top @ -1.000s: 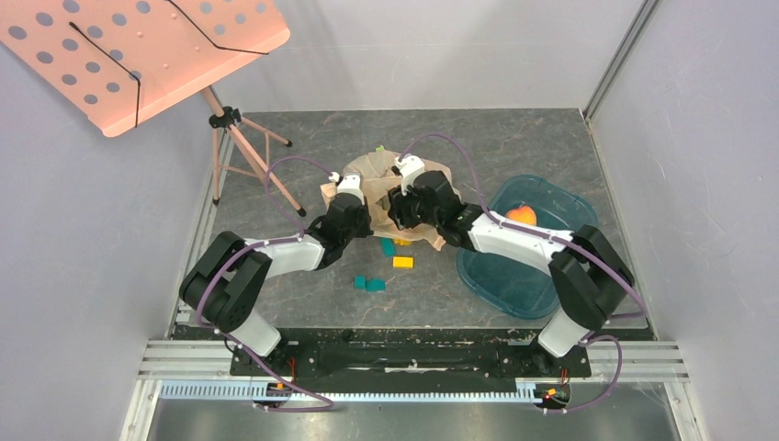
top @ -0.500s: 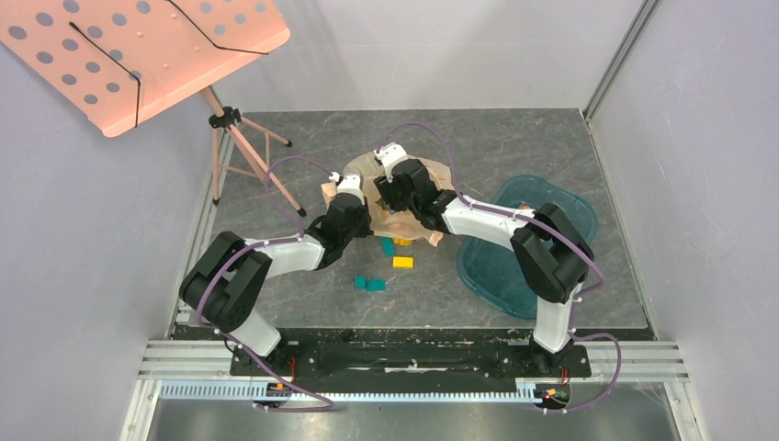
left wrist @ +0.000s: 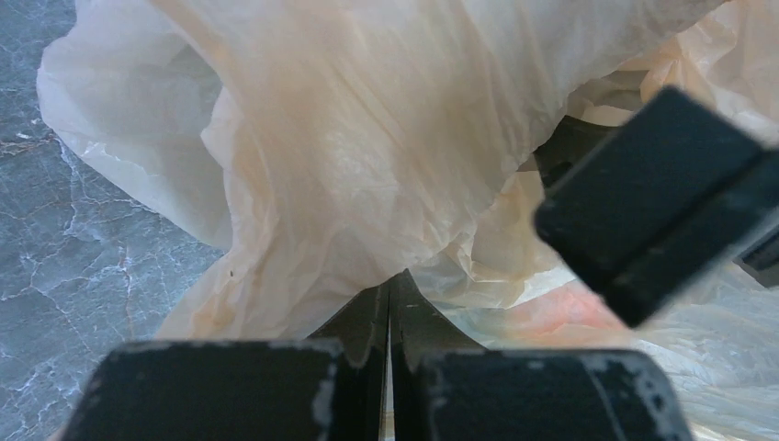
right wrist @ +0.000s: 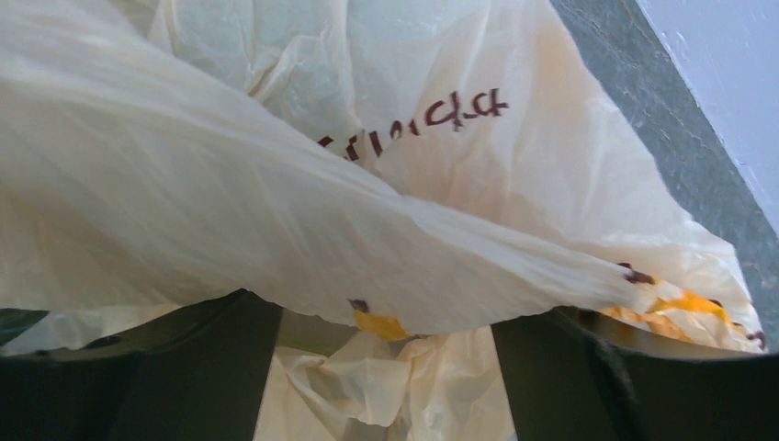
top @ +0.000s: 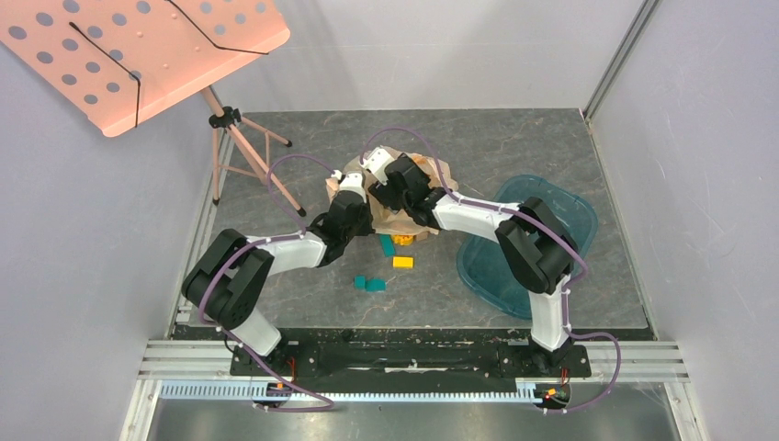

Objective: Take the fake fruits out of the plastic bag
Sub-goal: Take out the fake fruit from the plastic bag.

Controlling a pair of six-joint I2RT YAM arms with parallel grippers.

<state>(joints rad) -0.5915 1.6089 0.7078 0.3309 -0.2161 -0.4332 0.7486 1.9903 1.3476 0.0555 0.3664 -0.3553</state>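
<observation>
From above, the plastic bag [top: 393, 219] sits mid-table, with the teal tray [top: 574, 216] at its 4 o'clock. On the left wrist, the left gripper [left wrist: 389, 308] is pinched tight on bag film. On the right wrist, the right gripper [right wrist: 386, 367] is spread wide, a bag fold draped across it.

1. Plastic bag [left wrist: 367, 138]: thin, translucent, pale peach-beige film, crumpled in loose folds on the grey marbled table [left wrist: 73, 230].
2. Printed marks [right wrist: 455, 108]: dark characters, orange-yellow patches.
3. Orange-pink blush [left wrist: 565, 312] behind the film; identity indeterminable.
</observation>
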